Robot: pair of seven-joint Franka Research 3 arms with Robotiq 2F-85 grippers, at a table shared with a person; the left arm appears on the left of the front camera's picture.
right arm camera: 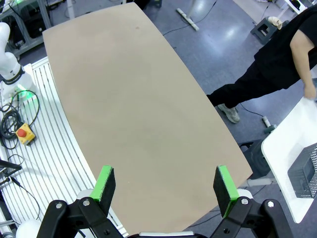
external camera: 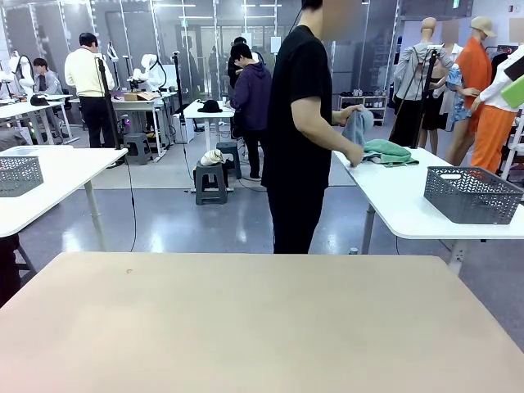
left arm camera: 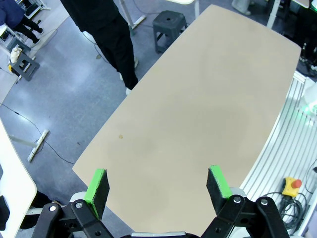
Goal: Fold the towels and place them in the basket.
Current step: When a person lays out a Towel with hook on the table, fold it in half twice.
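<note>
Two towels are in sight, one a blue-grey cloth held up in the hands of the person [external camera: 296,123]. The person stands at the far edge of the beige table [external camera: 246,327], turned toward a white side table [external camera: 401,201] on the right. One green towel [external camera: 386,151] lies bunched on that side table, just beside the blue-grey one.

Two baskets show. The basket [external camera: 472,195] sits on the near end of the side table, apart from the two towels. A second basket [external camera: 18,174] of the same kind stands on another white table [external camera: 61,176] at the left.

Two grippers hang above the beige table, touching nothing. The left gripper [left arm camera: 157,188] is released, jaws spread wide, with bare tabletop between its green pads [left arm camera: 97,191]. The right gripper [right arm camera: 166,186] is released the same way.

A strip of grey floor separates the beige table from the side table, and the person stands in that gap near the towels. In the left wrist view a grey stool [left arm camera: 168,22] stands on the floor past the person's legs, and a red stop button [left arm camera: 293,184] lies on the slatted base beside the table. Farther back in the front view, three other people stand at more white tables
</note>
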